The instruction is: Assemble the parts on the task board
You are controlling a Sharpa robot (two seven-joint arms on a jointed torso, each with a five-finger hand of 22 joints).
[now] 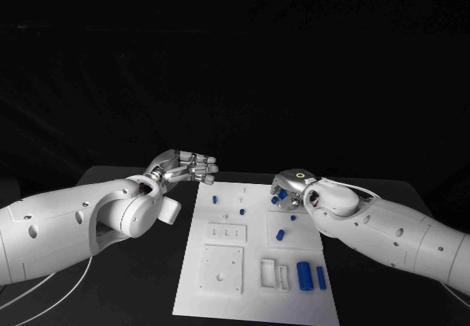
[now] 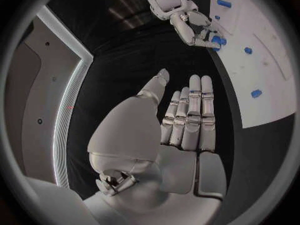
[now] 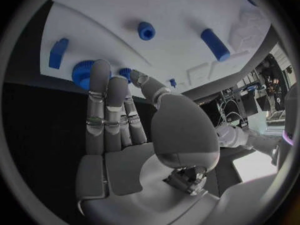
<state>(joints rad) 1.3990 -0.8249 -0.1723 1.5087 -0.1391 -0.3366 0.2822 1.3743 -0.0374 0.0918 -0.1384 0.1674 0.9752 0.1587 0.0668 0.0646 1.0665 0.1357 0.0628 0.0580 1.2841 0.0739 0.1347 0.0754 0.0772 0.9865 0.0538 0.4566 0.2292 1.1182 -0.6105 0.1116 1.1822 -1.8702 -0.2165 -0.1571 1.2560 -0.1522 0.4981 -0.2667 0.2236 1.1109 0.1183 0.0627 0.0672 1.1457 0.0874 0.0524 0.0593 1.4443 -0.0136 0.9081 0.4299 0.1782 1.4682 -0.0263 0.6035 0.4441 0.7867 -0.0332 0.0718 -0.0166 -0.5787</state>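
The board [image 1: 257,272] lies mid-table [image 1: 147,272] with blue parts [image 1: 303,275] scattered across it. The right robot hand [image 1: 286,191] rests at the board's far edge, fingers extended onto a blue gear [image 3: 83,73], apparently positioning to pick it; a firm grip cannot be confirmed. The left robot hand [image 1: 186,168] hangs off the board's far left corner, fingers straight and together, holding nothing, presumably kept clear.
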